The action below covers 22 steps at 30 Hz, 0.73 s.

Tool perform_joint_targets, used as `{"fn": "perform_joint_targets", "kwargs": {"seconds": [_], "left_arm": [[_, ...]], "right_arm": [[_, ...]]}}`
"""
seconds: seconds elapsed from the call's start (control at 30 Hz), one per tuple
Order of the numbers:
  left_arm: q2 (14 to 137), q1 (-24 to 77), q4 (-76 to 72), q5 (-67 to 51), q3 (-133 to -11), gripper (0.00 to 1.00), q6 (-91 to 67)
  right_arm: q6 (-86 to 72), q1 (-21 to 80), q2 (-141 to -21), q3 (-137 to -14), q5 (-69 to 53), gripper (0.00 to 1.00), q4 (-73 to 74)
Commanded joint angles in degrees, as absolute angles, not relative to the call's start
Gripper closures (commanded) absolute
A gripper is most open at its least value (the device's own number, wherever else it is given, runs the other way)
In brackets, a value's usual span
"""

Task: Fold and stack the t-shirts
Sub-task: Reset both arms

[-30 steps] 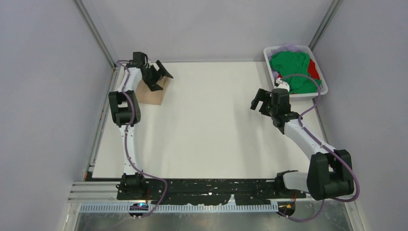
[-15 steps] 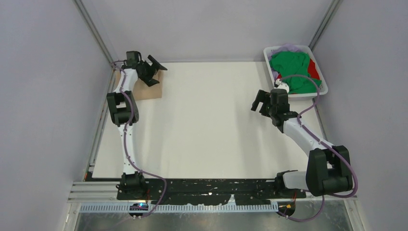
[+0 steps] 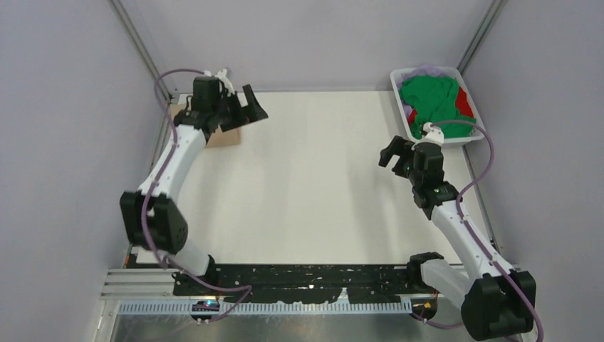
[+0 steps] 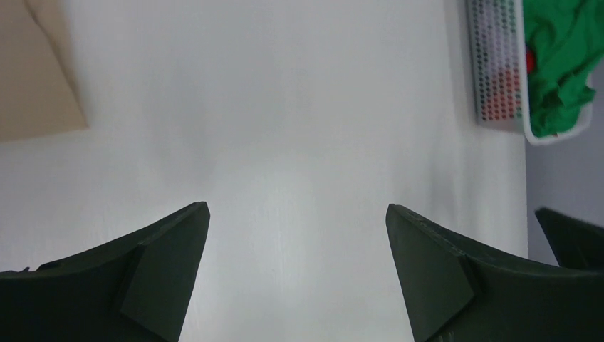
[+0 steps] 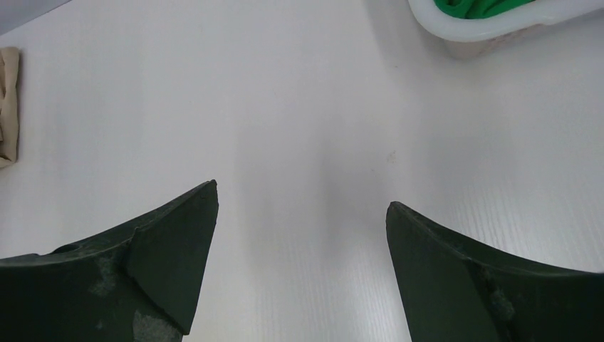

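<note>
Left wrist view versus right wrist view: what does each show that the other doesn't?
Only the left wrist: a bit of the red shirt and the basket with its perforated side. Both: beige shirt, green shirt, basket, white table; the left hand and right hand each open, empty.

Even, diffuse overhead light leaves the white counter (image 3: 306, 192) bright, almost washed out in the wrist views, with only faint, soft-edged shadows; the top view is sharp, while the left pincer (image 4: 296, 208) and right pincer (image 5: 301, 196) loom dark, underexposed and slightly blurred at close range.
</note>
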<state>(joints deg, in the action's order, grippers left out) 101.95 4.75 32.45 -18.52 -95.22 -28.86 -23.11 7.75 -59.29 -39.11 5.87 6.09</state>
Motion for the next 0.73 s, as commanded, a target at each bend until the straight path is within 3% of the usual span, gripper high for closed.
{"fn": "perform_joint_targets", "kwargs": {"seconds": [0.0, 0.17, 0.27, 0.43, 0.7], "left_arm": [[82.3, 10.8, 24.2, -10.7, -69.5, 0.00, -25.9], [61.7, 16.4, 21.3, -1.1, -46.0, 0.00, -32.5], [53.5, 16.9, 20.0, -0.6, -39.1, 0.00, -33.3], [46.5, 16.9, 22.6, 3.6, -38.4, 0.01, -32.4], [46.1, 16.9, 23.4, 8.4, -43.2, 0.00, -30.2]], "right_arm": [[-24.5, 7.6, -52.0, -33.9, 6.3, 0.04, 8.7], [-25.4, 7.7, -41.6, -26.5, 4.2, 0.05, 9.6], [-26.4, 7.6, -35.4, -23.4, 2.8, 0.05, 9.0], [-26.1, 7.6, -29.6, -22.0, 5.4, 0.04, 12.5], [-24.9, 7.6, -26.1, -21.0, 9.0, 0.05, 11.9]]}}
